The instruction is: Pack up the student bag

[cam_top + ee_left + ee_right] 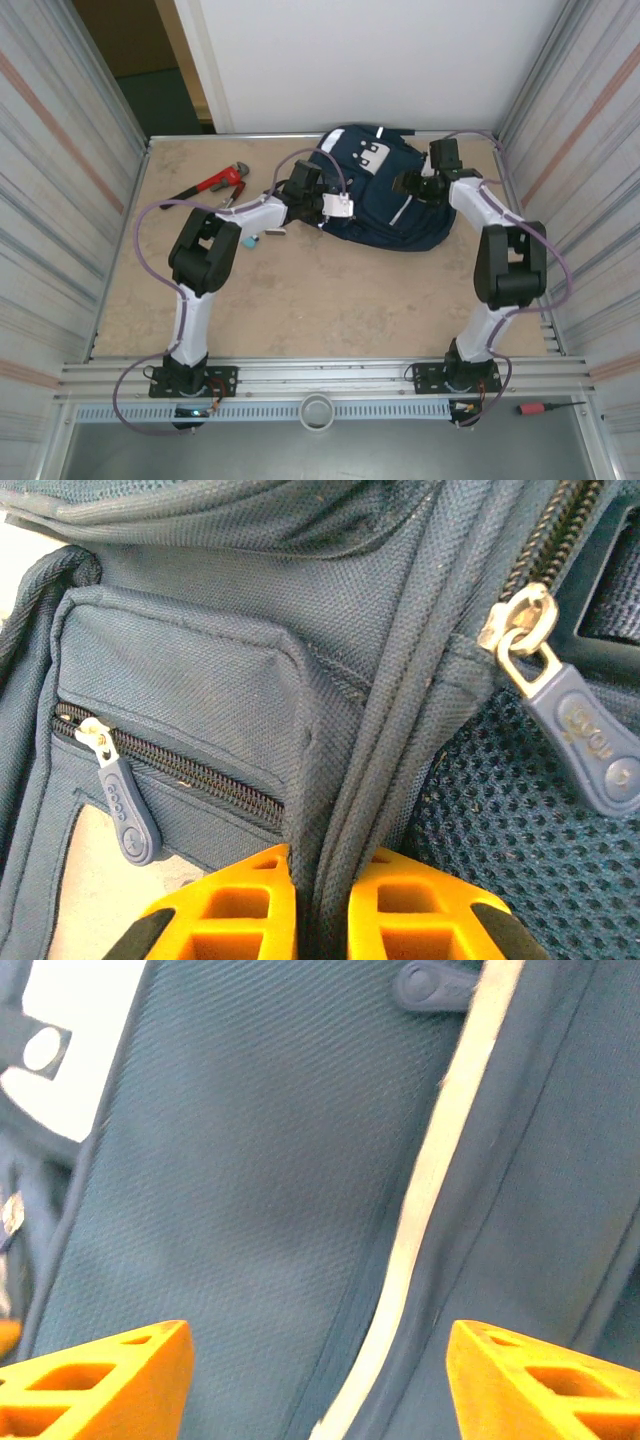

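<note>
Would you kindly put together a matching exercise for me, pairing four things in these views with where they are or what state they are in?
Things:
1. pipe wrench
2. left gripper
3. right gripper
4. screwdriver

Descriptions:
A. open, held over navy fabric
B. red, lying at the far left of the table
C. off the table, at the near right corner
D. closed on a seam of the student bag

Pairs: 1-B, 2-D, 3-A, 4-C
</note>
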Available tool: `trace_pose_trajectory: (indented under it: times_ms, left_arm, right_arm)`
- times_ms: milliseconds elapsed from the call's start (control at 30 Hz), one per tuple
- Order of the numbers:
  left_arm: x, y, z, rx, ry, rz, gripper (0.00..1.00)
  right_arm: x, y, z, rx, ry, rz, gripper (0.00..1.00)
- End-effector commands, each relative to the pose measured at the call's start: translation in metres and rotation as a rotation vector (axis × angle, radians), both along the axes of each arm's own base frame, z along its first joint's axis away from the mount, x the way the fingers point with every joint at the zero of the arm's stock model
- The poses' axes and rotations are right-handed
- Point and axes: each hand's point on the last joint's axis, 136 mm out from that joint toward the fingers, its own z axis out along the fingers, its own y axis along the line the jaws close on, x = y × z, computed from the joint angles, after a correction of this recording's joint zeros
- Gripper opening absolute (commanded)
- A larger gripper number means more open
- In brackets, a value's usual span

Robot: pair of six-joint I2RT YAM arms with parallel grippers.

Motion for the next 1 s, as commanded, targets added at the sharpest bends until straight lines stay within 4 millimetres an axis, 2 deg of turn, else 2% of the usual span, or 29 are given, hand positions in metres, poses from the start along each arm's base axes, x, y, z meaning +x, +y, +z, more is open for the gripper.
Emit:
trace_pose_trajectory:
  times_ms: [0,133,200,333,467,600,700,967]
  left_arm:
    - [-0.029,-0.013,0.025,-0.109,0.168,-0.018,0.00]
    - [-0.042,-0.013,0.046,-0.162,0.251,-0.022,0.00]
    - [-0.047,-0.013,0.055,-0.180,0.295,-0.015,0.00]
    - [-0.050,-0.015,0.071,-0.231,0.371,0.007,0.00]
    - [-0.050,-0.018,0.082,-0.266,0.406,0.014,0.00]
    - [-0.052,-0.020,0.088,-0.280,0.420,0.003,0.00]
    - [-0.054,-0.022,0.090,-0.289,0.431,-0.007,0.00]
    - [-0.059,-0.025,0.089,-0.288,0.433,-0.019,0.00]
  right_arm:
    - [-0.031,0.022,0.035,-0.058,-0.118,0.058,0.71]
    - [-0.066,0.057,0.044,-0.051,-0.217,0.132,0.70]
    - [-0.081,0.072,0.045,-0.062,-0.262,0.157,0.64]
    - [-0.100,0.093,0.045,-0.085,-0.355,0.198,0.51]
    - [-0.111,0.115,0.037,-0.125,-0.426,0.249,0.48]
    - [-0.109,0.124,0.024,-0.237,-0.448,0.242,0.48]
    - [-0.100,0.129,0.018,-0.294,-0.471,0.218,0.49]
    - [-0.072,0.133,0.000,-0.452,-0.453,0.108,0.43]
